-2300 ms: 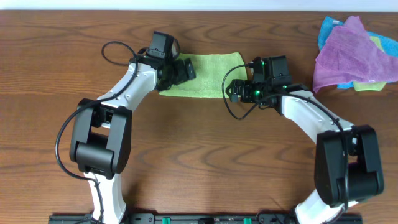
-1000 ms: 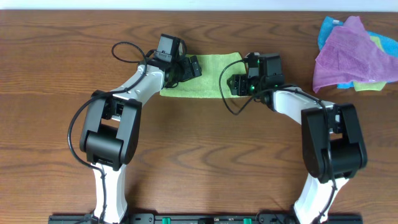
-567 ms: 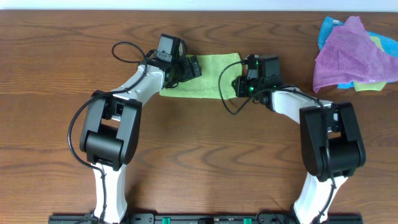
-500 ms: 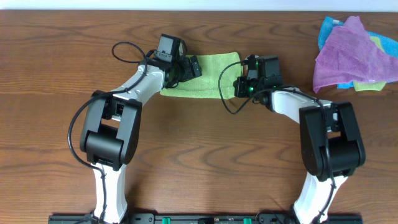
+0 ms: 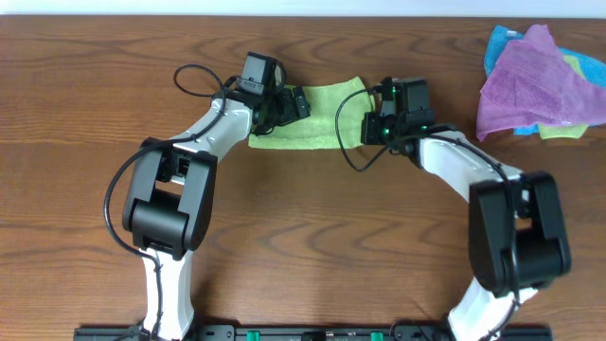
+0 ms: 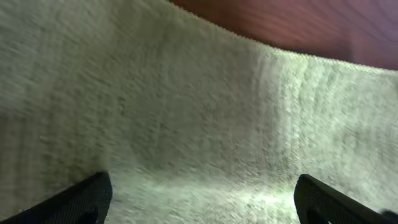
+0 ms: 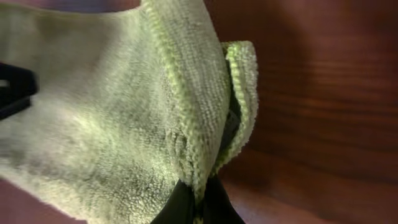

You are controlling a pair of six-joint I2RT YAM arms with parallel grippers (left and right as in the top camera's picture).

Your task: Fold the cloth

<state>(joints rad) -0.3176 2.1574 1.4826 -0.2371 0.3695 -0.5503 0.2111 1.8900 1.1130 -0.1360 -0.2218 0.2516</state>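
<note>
Pressed together, the right pincer bites the near hem of the cloth at its right end, and the wrist view shows the fabric rising out of the closed tips in a ridge, with a second hem curling loose just beside it. Whether both layers are caught or only one I cannot tell. The left pincer is spread wide over the cloth's left end; in its own camera the two fingers stand far apart at the bottom corners with green pile filling the space between them, and it is too close and blurred to say whether they touch the fabric or hang just above it. The cloth itself lies on the table near the far edge, between the two arms, as a wide strip with its right corner drawn up toward the right wrist. A purple cloth and a blue cloth sit heaped well apart at the far right and play no part. My reading is that the grasp for a fold is just made: the right end is taken and the carry is not yet begun. The next move calls for lifting that end clear of the wood and bringing it across toward the left end, low enough that the fabric lays over flat. The left pincer would need either to pin its end down or to move aside, since it stands where the folded edge should land.
</note>
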